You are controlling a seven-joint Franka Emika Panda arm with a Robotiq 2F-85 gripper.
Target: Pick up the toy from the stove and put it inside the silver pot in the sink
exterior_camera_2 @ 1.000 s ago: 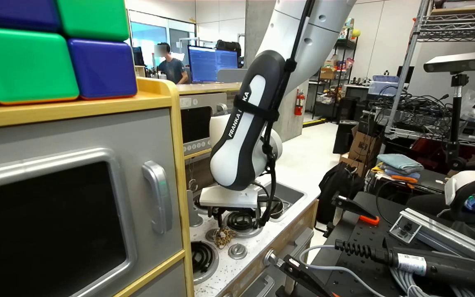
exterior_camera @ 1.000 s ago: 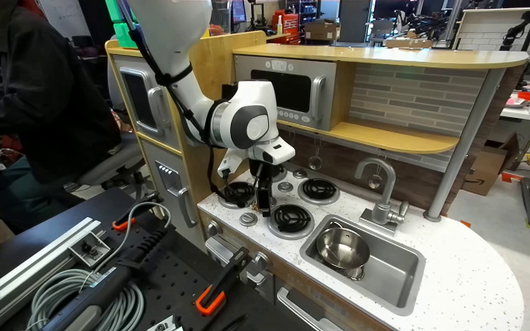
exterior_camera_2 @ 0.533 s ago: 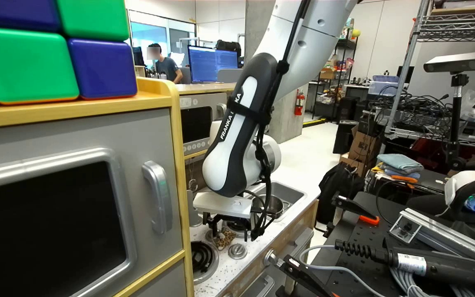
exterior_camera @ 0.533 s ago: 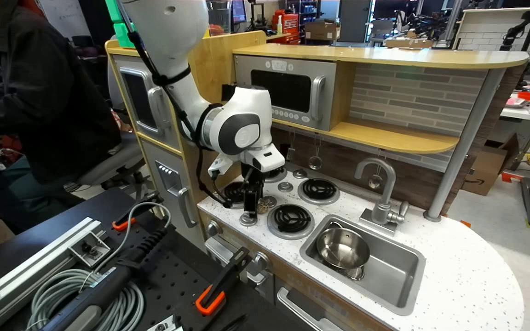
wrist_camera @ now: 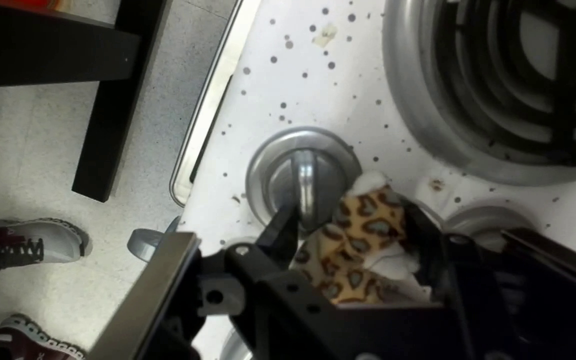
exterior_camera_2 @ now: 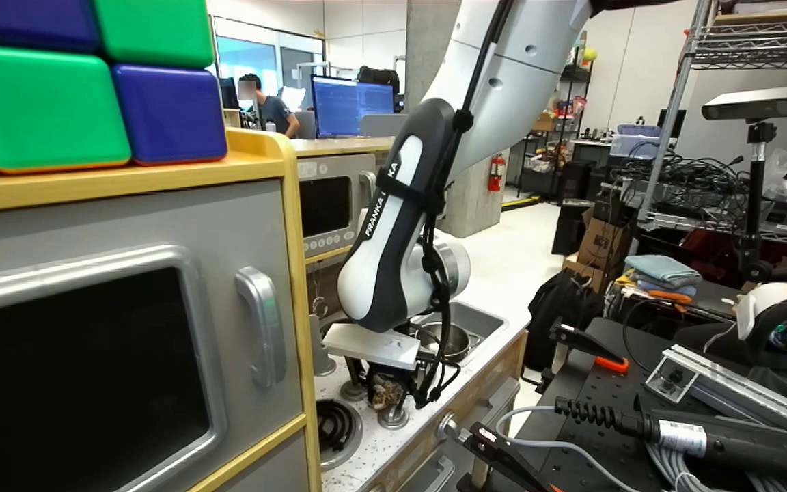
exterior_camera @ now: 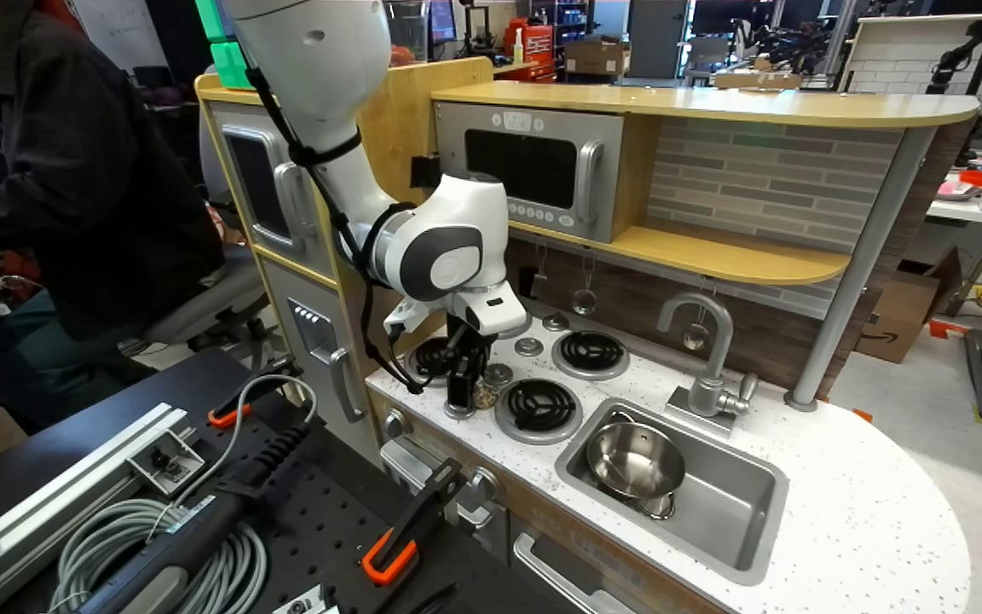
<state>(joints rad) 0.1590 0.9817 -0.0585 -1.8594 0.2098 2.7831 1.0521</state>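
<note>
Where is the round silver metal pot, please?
In an exterior view, the pot sits at left inside the rectangular grey metal sink, near the curved silver faucet.

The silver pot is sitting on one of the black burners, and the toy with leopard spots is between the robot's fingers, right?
Almost! The silver pot is actually in the sink, as both exterior views show. The rest is right: in the wrist view, the toy with leopard spots is between the robot's fingers.
</note>
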